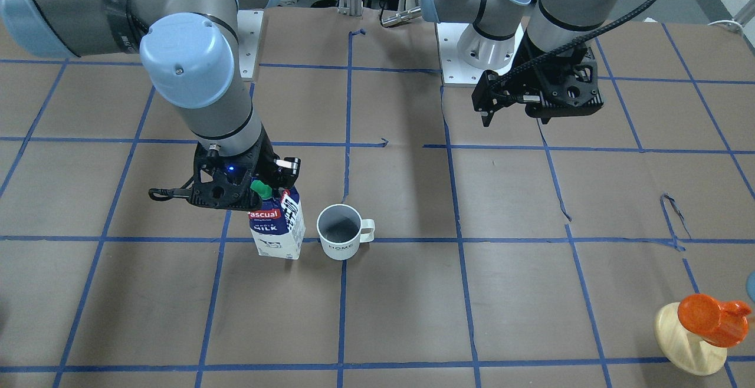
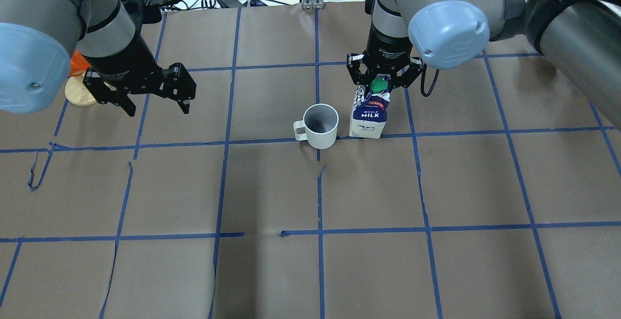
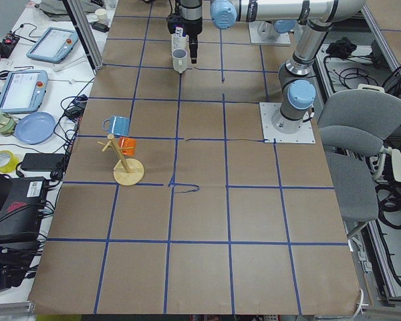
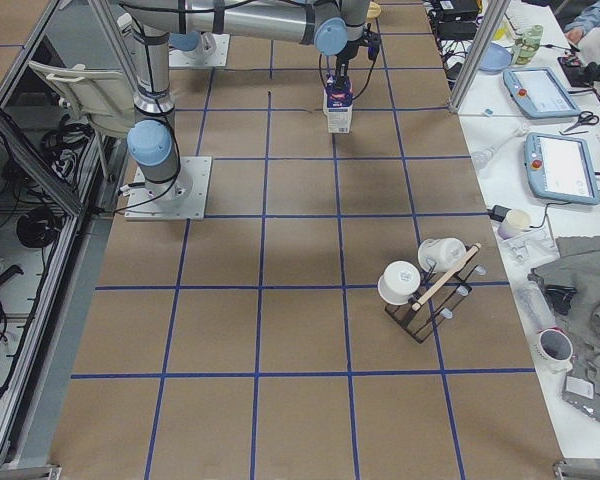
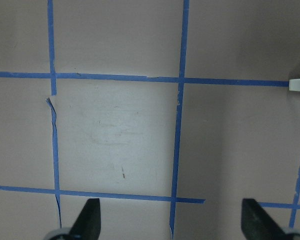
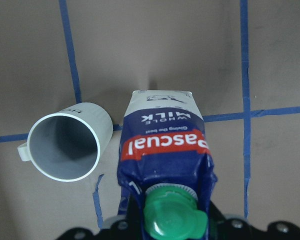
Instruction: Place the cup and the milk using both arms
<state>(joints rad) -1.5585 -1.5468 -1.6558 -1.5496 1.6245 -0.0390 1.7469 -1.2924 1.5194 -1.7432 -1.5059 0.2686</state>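
where milk (image 2: 367,115) is: held upright just above surface (image 2: 271,188), just right of cup (image 2: 320,126).
right tool (image 2: 379,82): clamped on milk's gable top.
left tool (image 2: 159,110): spread, empty, well apart at left.
risk: skewed release likely tips milk onto cup.

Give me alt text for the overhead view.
The right gripper grips the top of a blue milk carton held just above the taped brown table, close beside a white mug. The left gripper hangs open above the table, far left.
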